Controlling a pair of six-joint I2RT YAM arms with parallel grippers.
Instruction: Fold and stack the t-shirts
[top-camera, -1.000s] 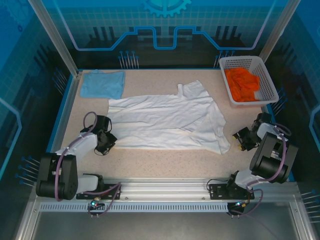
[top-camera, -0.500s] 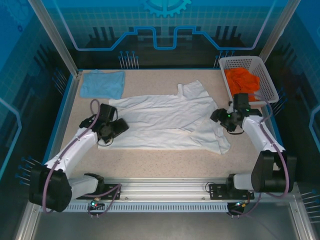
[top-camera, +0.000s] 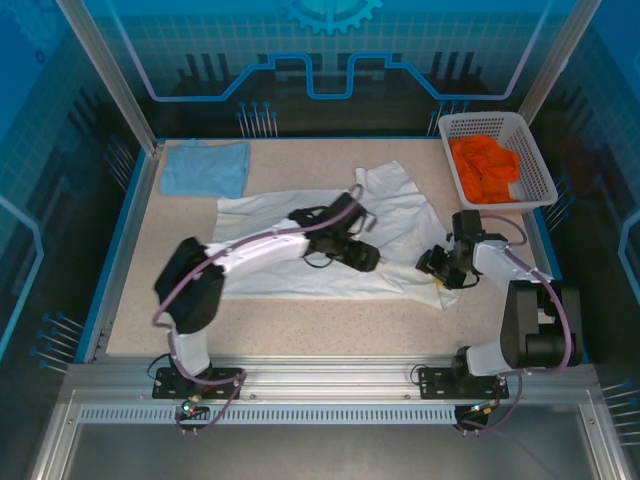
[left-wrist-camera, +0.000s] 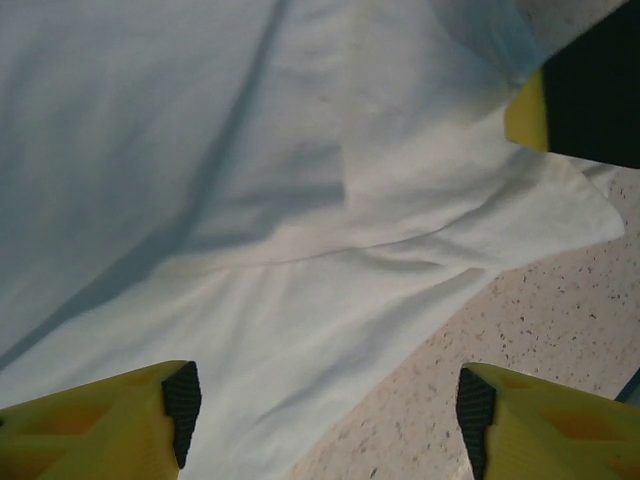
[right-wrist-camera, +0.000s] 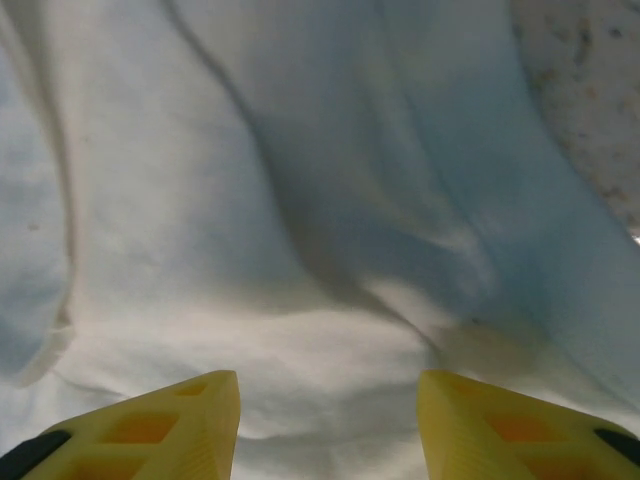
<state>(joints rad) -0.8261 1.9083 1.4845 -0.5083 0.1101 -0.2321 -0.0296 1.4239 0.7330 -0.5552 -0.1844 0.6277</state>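
The large white t-shirt (top-camera: 400, 220) lies spread out across the middle of the table, with no black print showing. My left arm reaches over it, and my left gripper (top-camera: 365, 258) hangs open above its near hem. In the left wrist view the left gripper (left-wrist-camera: 325, 415) straddles the white t-shirt's (left-wrist-camera: 250, 200) hem and the bare table. My right gripper (top-camera: 435, 265) is open over the shirt's near right corner, and in the right wrist view the right gripper (right-wrist-camera: 328, 430) has rumpled white cloth (right-wrist-camera: 300, 200) under it. The light blue t-shirt (top-camera: 205, 168) lies flat at the far left corner.
A white lattice basket (top-camera: 480, 119) holding orange cloth (top-camera: 485, 168) stands at the far right corner. The speckled table (top-camera: 300, 320) is bordered by a blue rim. Part of the right gripper (left-wrist-camera: 590, 100) appears at the top right of the left wrist view.
My left arm has swung from the shirt's left edge across to its middle. My right gripper has moved from beside the basket toward the shirt's near right corner.
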